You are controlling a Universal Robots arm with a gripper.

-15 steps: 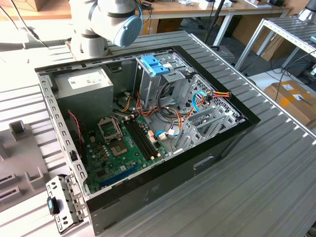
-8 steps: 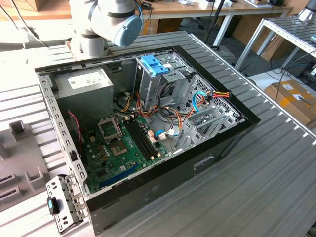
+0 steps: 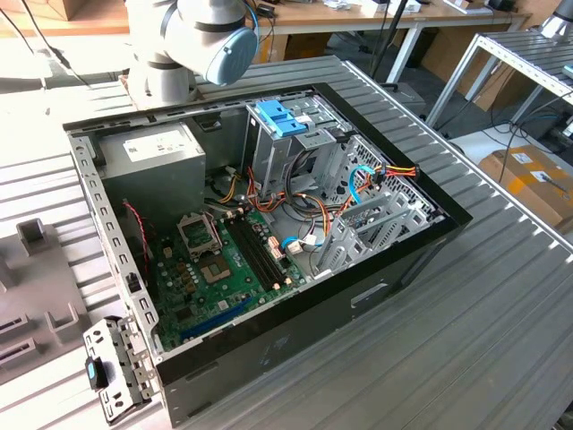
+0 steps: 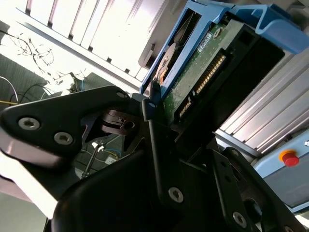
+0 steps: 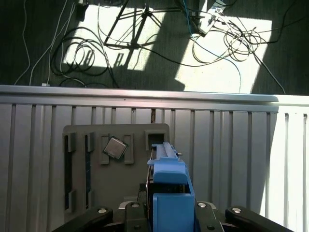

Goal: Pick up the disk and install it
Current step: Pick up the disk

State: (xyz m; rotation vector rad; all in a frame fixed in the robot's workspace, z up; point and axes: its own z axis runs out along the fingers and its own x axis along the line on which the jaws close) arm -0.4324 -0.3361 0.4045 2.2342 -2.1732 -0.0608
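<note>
Aloft, the fingers (image 4: 154, 145) hold one disk (image 4: 193, 82) in one blue bracket (image 5: 169, 193).

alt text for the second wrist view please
The claw grips the disk, its green circuit board and connector pins facing the camera, a blue bracket fitted around it. Behind lie a ribbed metal table and a red button.

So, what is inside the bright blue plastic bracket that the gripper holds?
The flat rectangular disk, green circuit board and gold connector pins showing. The bracket covers its edges; its other face cannot be seen.
</note>
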